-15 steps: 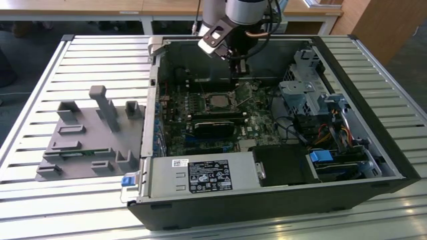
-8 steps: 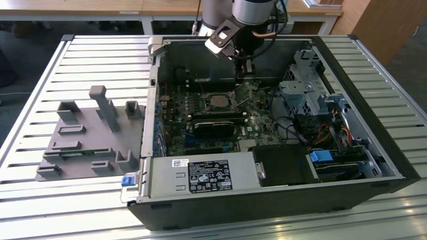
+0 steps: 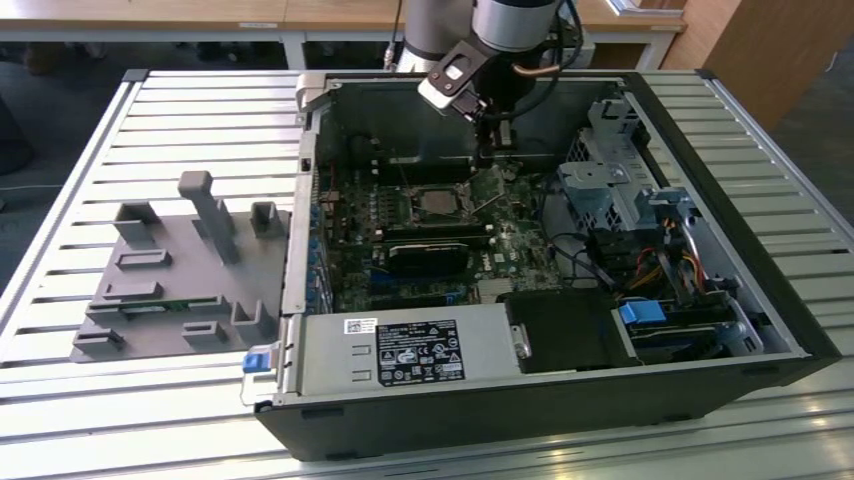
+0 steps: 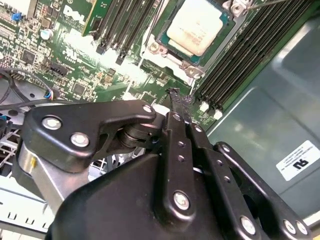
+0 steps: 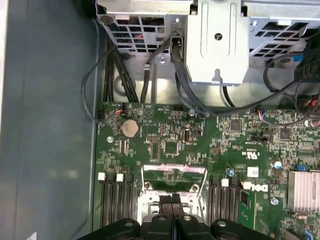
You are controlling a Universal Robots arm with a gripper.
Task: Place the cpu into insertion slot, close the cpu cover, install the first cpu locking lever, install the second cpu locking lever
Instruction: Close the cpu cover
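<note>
A small square cpu [image 4: 197, 25] with a pale silver top sat in the insertion slot [image 4: 159, 42] on the green board. The silvery cpu cover [image 5: 174, 172] showed board through its window; whether it was raised could not be told. The black hand [image 4: 176, 95] hovered just beside the slot, fingers pressed together, holding nothing. Long memory slots [image 4: 245, 55] flanked the socket inside an open computer case [image 3: 534, 420] on a slatted worktop [image 3: 200, 110].

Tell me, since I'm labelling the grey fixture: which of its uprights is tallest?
The slim post near the grey fixture's far edge; the other uprights are short, squat blocks.
</note>
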